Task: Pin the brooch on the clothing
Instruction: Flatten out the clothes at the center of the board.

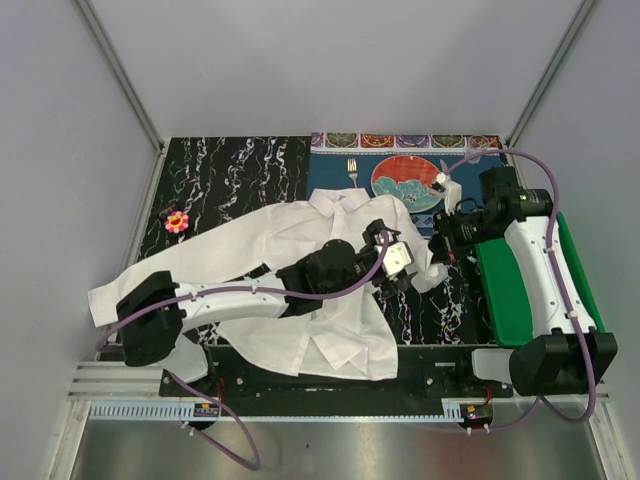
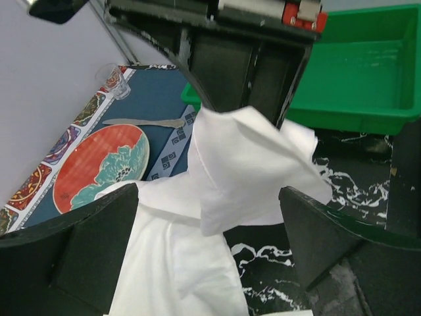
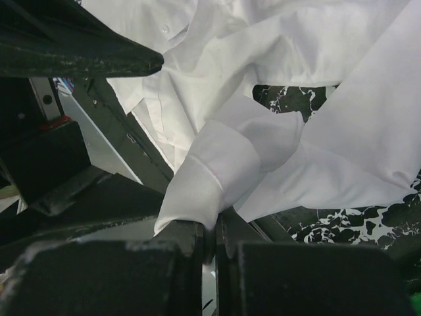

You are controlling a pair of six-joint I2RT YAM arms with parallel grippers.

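While the shirt (image 1: 250, 240) covers much of it, the black marbled table (image 1: 220, 170) shows bare at the far left. Shirt: white, lying rumpled and spread open from the near-left edge toward the far right, collar at the far side.

Green tray (image 1: 503, 290) sits at the right edge, under the right arm. Blue patterned mat (image 1: 328, 170) lies at the far right, carrying a red-and-teal plate (image 1: 400, 178) with a fork (image 1: 352, 172) just left of it.

Right gripper (image 3: 210, 227): jaws pressed together on one cuff of the shirt, fabric pinched between the fingertips and lifted off the table. Left wrist view shows the same cuff hanging from it as a folded flap.

Left gripper (image 2: 209, 197): jaws spread wide, one finger (image 2: 99, 237) on each side of the hanging cuff, neither touching it. Both grippers meet over the right-hand part of the shirt, near the tray.

Brooch (image 1: 176, 221): pink petals, yellow centre, lying on bare table at the far left, just beyond the sleeve, well apart from both grippers. Not on the shirt.
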